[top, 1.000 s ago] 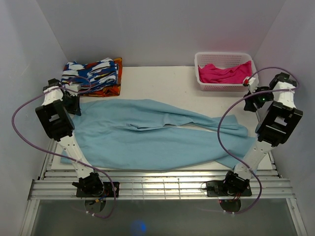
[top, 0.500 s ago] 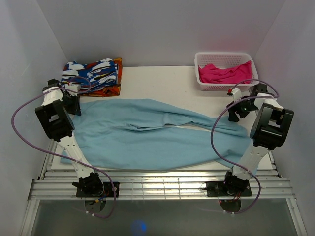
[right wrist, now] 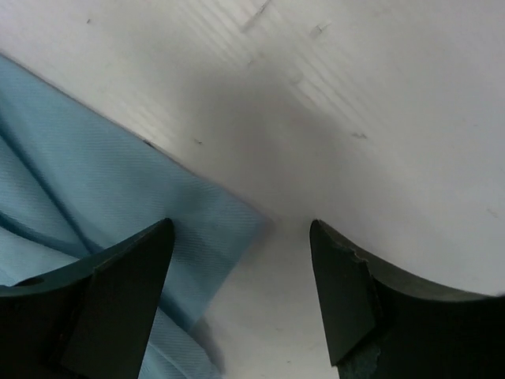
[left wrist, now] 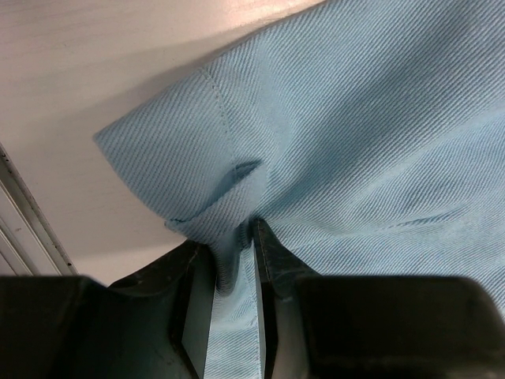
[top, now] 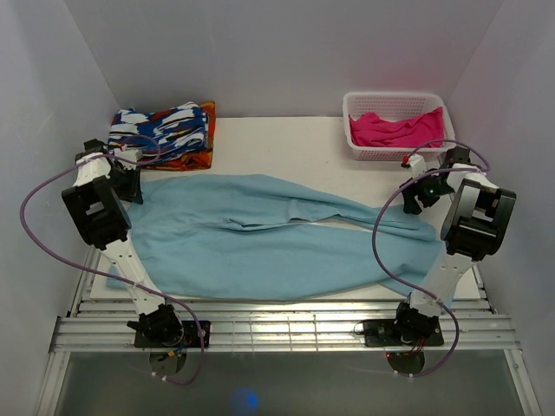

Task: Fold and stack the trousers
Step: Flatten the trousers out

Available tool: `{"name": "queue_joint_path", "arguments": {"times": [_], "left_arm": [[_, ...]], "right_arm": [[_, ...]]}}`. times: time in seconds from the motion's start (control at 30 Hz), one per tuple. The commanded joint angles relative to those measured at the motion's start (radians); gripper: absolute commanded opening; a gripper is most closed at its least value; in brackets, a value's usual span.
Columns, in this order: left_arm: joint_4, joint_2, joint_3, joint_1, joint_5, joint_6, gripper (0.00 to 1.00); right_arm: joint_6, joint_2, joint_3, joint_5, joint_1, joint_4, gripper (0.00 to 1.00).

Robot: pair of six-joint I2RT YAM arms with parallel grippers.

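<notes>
**A:** Left jaws, what have you got?

**B:** You've got them clenched on a pinch of the large plain light-blue cloth trousers (left wrist: pixel 355 142), just inside a stitched corner at the wide end. The fabric bunches into a ridge between them. My read is that this is your anchor, so that end lifts with the corner under control.

**A:** Right jaws?

**B:** Released and spread wide, gripping nothing. A leg-end corner sits below them, nearer the left finger, with bare white desk (right wrist: pixel 379 95) under the right finger. They look lined up to straddle that edge before closing.

**A:** Where's the rest of the garment?

**B:** It lies flat on the desk and runs from the left jaws across to the right jaws, with the two legs overlapping toward the right. It's unfolded, so the first fold isn't made yet.

**A:** Anything close by?

**B:** The folded blue-white-orange patterned cloth (top: pixel 165 134) sits just beyond the left jaws, probably the stack to add to. The white plastic basket (top: pixel 392 95) holding a bright pink garment (top: pixel 395 130) sits beyond the right jaws. Neither touches the jaws.

**A:** Risk?

**B:** The right jaws sit near the corner's tip. If you close there, you may catch only one layer or miss the cloth altogether. I'd shift them further over the cloth first.
</notes>
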Motion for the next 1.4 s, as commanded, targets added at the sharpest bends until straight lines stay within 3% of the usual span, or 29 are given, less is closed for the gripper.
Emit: {"name": "queue_joint_path", "arguments": {"times": [0.0,0.1,0.17,0.2,0.27,0.33,0.43,0.63,0.87,0.93,1.0,1.03,1.1,1.13,1.2,1.3,1.37], "left_arm": [[-0.022,-0.02,-0.012,0.003,0.003,0.0,0.35],[-0.022,-0.021,-0.011,0.003,-0.003,0.0,0.34],[-0.022,-0.02,-0.011,0.003,-0.005,0.0,0.34],[-0.022,-0.02,-0.011,0.003,-0.005,0.002,0.34],[-0.022,-0.018,-0.012,0.003,-0.003,0.0,0.34],[-0.022,-0.017,-0.012,0.003,-0.006,0.0,0.32],[-0.02,-0.003,-0.008,0.003,-0.025,-0.005,0.27],[0.001,0.011,0.014,0.007,-0.069,-0.021,0.01],[0.007,0.043,0.043,0.01,-0.103,-0.037,0.0],[0.003,0.049,0.052,0.01,-0.089,-0.044,0.0],[-0.005,0.049,0.058,0.009,-0.075,-0.049,0.06],[-0.005,0.048,0.06,0.009,-0.072,-0.052,0.15],[-0.005,0.043,0.063,0.009,-0.066,-0.057,0.22],[-0.003,0.042,0.063,0.009,-0.065,-0.058,0.26],[-0.005,0.039,0.066,0.009,-0.06,-0.067,0.35],[-0.008,0.017,0.063,0.009,-0.029,-0.075,0.41],[-0.005,-0.007,0.055,0.009,0.003,-0.072,0.46]], "right_arm": [[-0.045,-0.021,-0.104,0.06,0.029,0.084,0.76],[-0.048,-0.035,-0.164,0.086,0.046,0.139,0.75],[-0.056,-0.036,-0.183,0.096,0.052,0.153,0.68],[-0.057,-0.033,-0.186,0.102,0.058,0.156,0.45],[-0.059,-0.015,-0.168,0.113,0.058,0.141,0.21],[-0.038,-0.007,-0.118,0.116,0.044,0.126,0.08],[-0.004,0.007,-0.001,0.105,0.001,0.129,0.08],[0.088,0.059,0.154,0.113,-0.069,0.192,0.08],[0.11,0.039,0.099,0.119,-0.094,0.288,0.08],[0.127,0.059,0.117,0.132,-0.086,0.243,0.21],[0.159,0.062,0.143,0.128,-0.086,0.218,0.39],[0.179,0.05,0.156,0.131,-0.088,0.212,0.47],[0.18,0.031,0.165,0.136,-0.086,0.206,0.48],[0.188,0.013,0.179,0.142,-0.088,0.199,0.55],[0.199,-0.005,0.199,0.136,-0.086,0.161,0.55],[0.164,-0.053,0.211,0.021,-0.085,-0.006,0.34],[0.136,-0.082,0.184,-0.021,-0.074,-0.134,0.28]]}}
